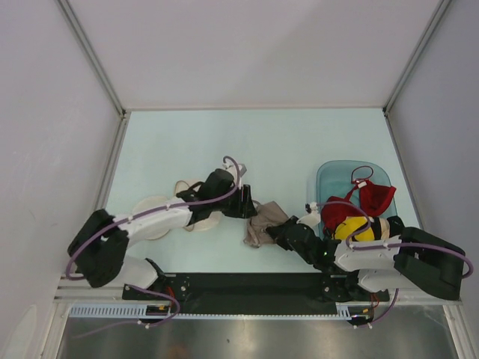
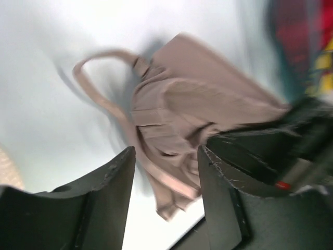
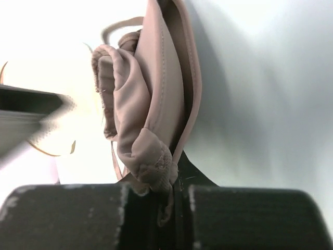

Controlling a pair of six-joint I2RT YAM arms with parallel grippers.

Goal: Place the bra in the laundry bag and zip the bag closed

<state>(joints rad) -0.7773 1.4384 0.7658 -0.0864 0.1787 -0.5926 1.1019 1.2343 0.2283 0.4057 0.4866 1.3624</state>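
Taupe cloth first, from the top view: the bra [image 1: 260, 228] lies crumpled on the table [image 1: 299, 142], directly between my two claws. The left claw [image 1: 251, 209] has it just ahead of its tips. The right claw [image 1: 274, 229] meets it from the opposite side, tips at the fabric. The bag [image 1: 153, 217] lies behind the left claw, partly under that arm. Behind the right claw, beside its forearm, is the basket [image 1: 329, 176] with a red bra [image 1: 370, 198] and a yellow garment [image 1: 358, 229].

From the left wrist, I see its fingers [image 2: 112, 179] standing well apart with a clear gap. The bra sits just ahead of them, and a loose strip of it hangs down into the gap. Nothing is pinched. I cannot tell whether the cloth brushes the finger on the right of the view. The right claw shows as a dark shape at the bra's far edge.

From the right wrist, the jaws are almost together, with a fold of the bra clamped between them. The rest of it rises ahead of the claw, with a strap looping beyond. The left claw is a blur off to the left.
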